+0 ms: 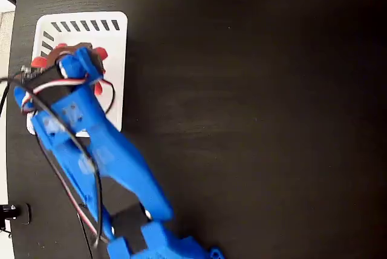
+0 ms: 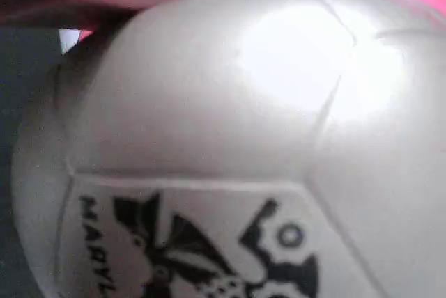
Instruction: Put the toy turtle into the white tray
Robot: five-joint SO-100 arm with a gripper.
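Mostly I see a dark desk (image 1: 254, 101); the toy turtle (image 2: 230, 138) over the white tray (image 1: 118, 23) reads "MARYL", perhaps cut off. Whether the fingers are gripping, I can't tell.

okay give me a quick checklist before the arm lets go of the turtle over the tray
1. Toy turtle over the white tray in the fixed view: ok.
2. Turtle at the gripper: ok; its shell fills the wrist view.
3. Jaws shut on it: cannot tell, hidden.
4. Turtle resting on tray floor or above it: cannot tell.
5. Tray fully on the table: ok.
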